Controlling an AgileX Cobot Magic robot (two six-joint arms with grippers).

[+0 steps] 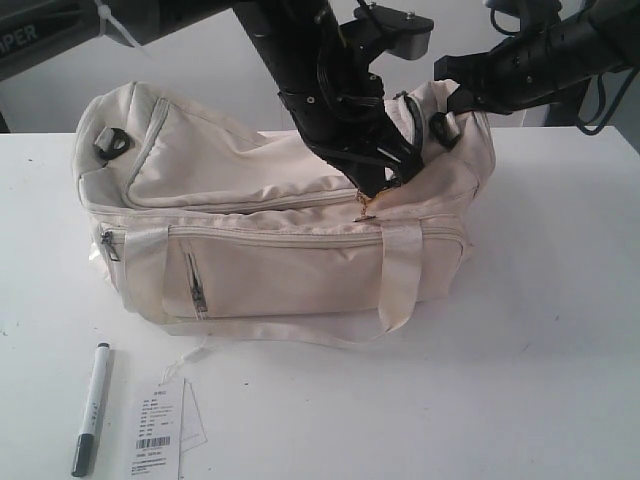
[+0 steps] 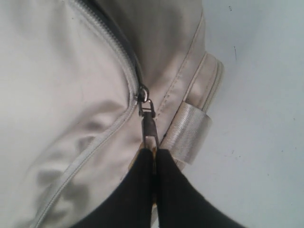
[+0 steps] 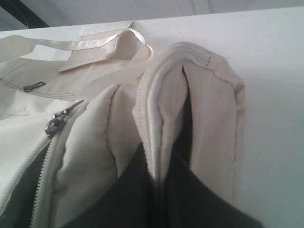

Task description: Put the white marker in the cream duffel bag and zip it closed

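The white marker (image 1: 91, 408) with its dark cap lies on the table in front of the cream duffel bag (image 1: 250, 270), outside it. My left gripper (image 1: 375, 195) reaches down onto the bag's top, right of the middle. Its fingers are shut on the grey metal zipper pull (image 2: 148, 121), gripper (image 2: 154, 151). Beyond the slider the zip gapes and shows dark lining. My right gripper (image 1: 455, 100) is at the bag's right end, shut on a raised fold of cream fabric (image 3: 166, 95), gripper (image 3: 159, 178). Another zipper slider (image 3: 57, 122) sits beside that fold.
A white barcode paper tag (image 1: 158, 430) lies on the table just right of the marker. The bag's webbing handle (image 1: 400, 275) hangs down its front. The white table (image 1: 520, 380) stretches out to the front and right of the bag.
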